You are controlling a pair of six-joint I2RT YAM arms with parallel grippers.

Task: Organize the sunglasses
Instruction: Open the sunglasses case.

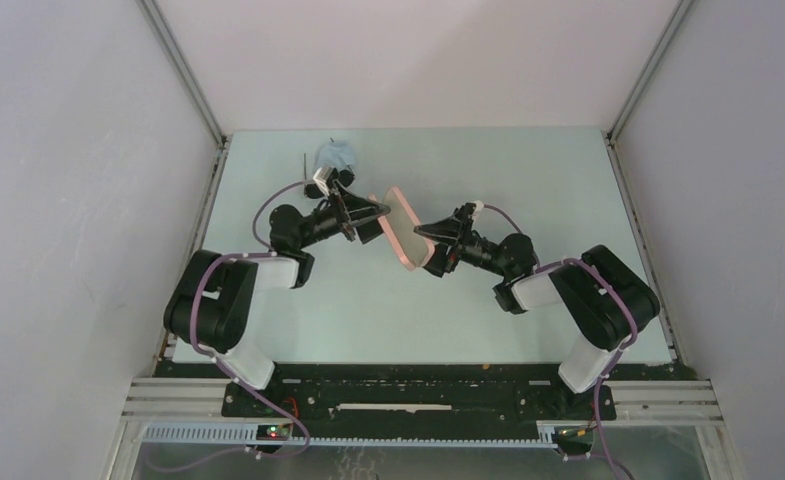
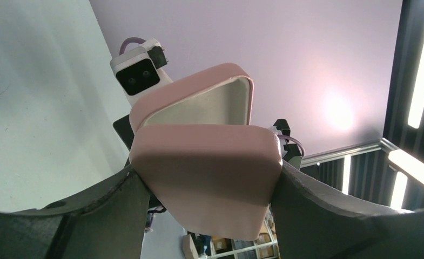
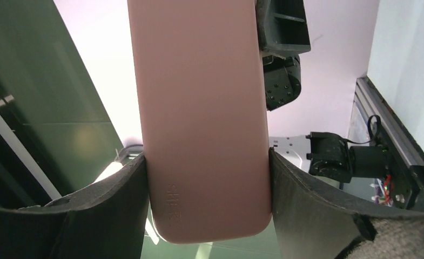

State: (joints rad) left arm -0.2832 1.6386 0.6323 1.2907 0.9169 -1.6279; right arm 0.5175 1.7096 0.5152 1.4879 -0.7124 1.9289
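Note:
The pink oblong case [image 1: 404, 229] hangs open above the middle of the table, held between both arms. My left gripper [image 1: 370, 214] is shut on one half [image 2: 205, 181], with both fingers [image 2: 96, 216] pressed against its sides. Above that half the other one tilts away, showing its cream lining [image 2: 207, 105]. My right gripper [image 1: 430, 243] is shut on that second half [image 3: 201, 108], whose smooth pink back fills the right wrist view between the pads [image 3: 317, 205]. The sunglasses lie by the blue cloth at the back left of the table.
A light blue cloth [image 1: 336, 155] lies crumpled at the back of the table behind the left arm. The white side walls [image 1: 88, 200] close in the table left and right. The right wrist's camera housing [image 2: 139, 73] shows behind the case.

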